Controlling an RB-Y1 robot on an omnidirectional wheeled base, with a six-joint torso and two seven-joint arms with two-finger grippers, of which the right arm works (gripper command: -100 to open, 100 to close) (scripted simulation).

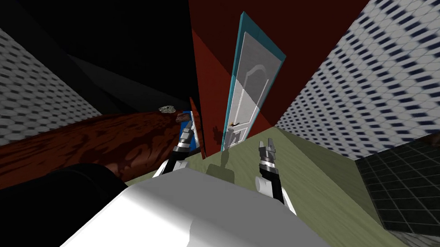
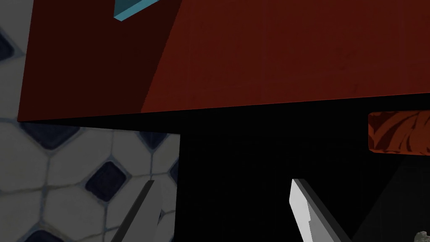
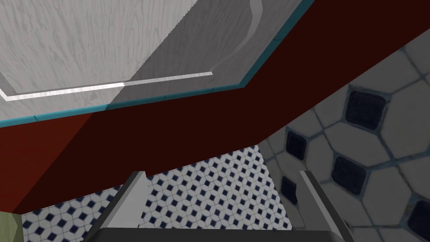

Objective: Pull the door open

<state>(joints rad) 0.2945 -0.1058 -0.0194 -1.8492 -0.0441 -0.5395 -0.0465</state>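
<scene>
A white panelled door in a teal frame stands in the red wall straight ahead, with a small dark lever handle low on its left side. My right gripper hangs open a little short of the door and to the right of the handle, with nothing between its fingers. In the right wrist view, the door panel and its teal frame lie beyond the open right gripper. My left gripper is open beside the red wall, left of the door. The left wrist view has the open left gripper before a black area.
A long dark red-brown wooden counter runs along my left, with a blue thing and a grey lump at its far end. A dark tiled block stands at the right. Green floor lies between me and the door.
</scene>
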